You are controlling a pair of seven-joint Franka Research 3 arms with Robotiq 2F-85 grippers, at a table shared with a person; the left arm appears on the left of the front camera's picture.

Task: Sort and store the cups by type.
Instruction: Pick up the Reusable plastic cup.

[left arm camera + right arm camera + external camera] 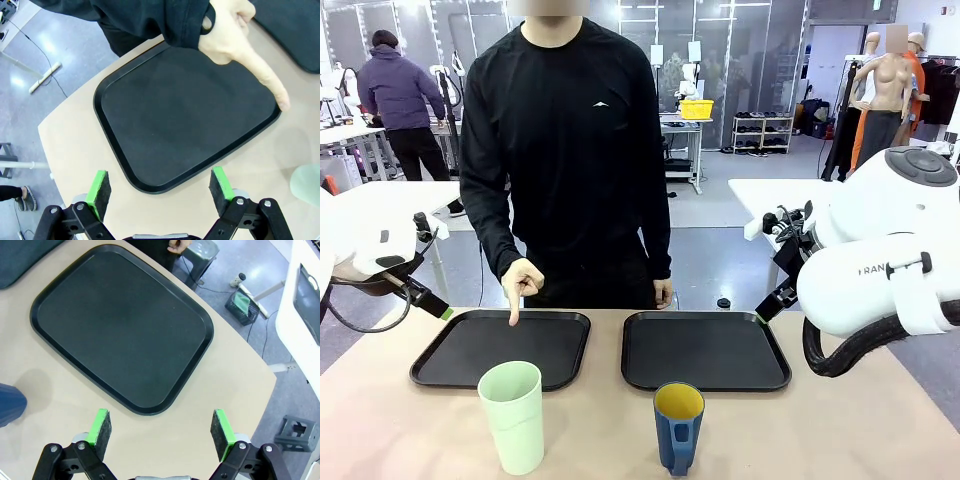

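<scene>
**Both cups on the bare table, both grippers open and empty**

At the left edge of the table (840, 430), the left gripper (160, 187) hangs just outside the left tray's (470, 350) outer corner. Its jaws are spread wide with nothing between the green pads. The left tray is black and lies flat with nothing on it. The person at the far side holds one hand (522, 282) over it, forefinger pointing down toward the tray. Whether the fingertip touches it cannot be told.

The pale green tumbler (512, 415) stands upright on the table, just in front of this tray's near edge. To its right and well apart, the dark blue mug (678, 425) with the yellow inside stands upright, handle turned toward the robot. It stands near the near-left corner of the right tray (720, 350), which is also black and bare.

The person's other hand (663, 293) hangs at the table's far edge. The right gripper (160, 427) hovers by the right tray's outer side, jaws just as wide, holding nothing.
</scene>
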